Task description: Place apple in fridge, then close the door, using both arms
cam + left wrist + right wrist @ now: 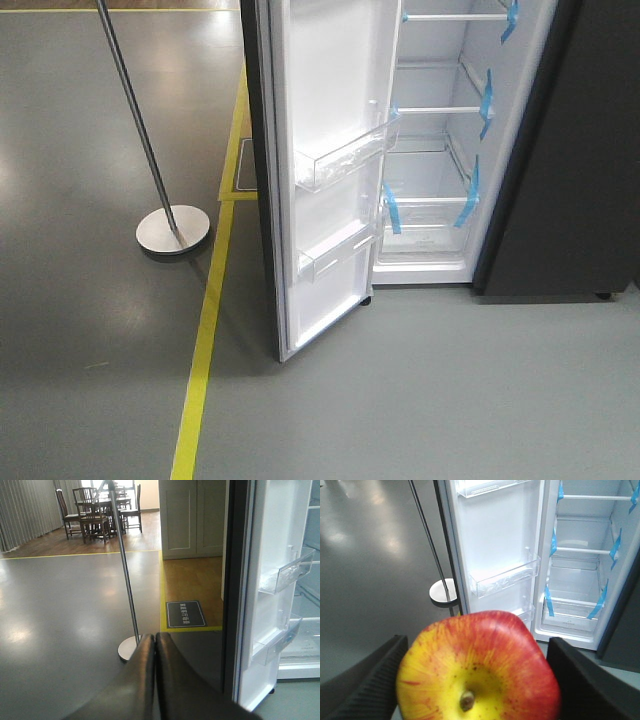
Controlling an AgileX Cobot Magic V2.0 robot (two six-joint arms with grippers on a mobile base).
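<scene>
Apple [477, 660] (dimple facing cam) clamped btwn right gripper [479, 680] fingers, on near side of fridge [432, 85], not yet inside. Door [335, 90] wide open at left. Left gripper [156, 647] fingers pressed together, empty.

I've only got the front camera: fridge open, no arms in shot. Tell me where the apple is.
Observer: The apple sits gripped in the right gripper, facing the open compartment.
Operator: Report the left gripper.
Observer: The left gripper is shut and empty, left of the door.
Operator: Say what's beyond the pole.
Observer: Chairs around a table stand far behind the pole.
</scene>
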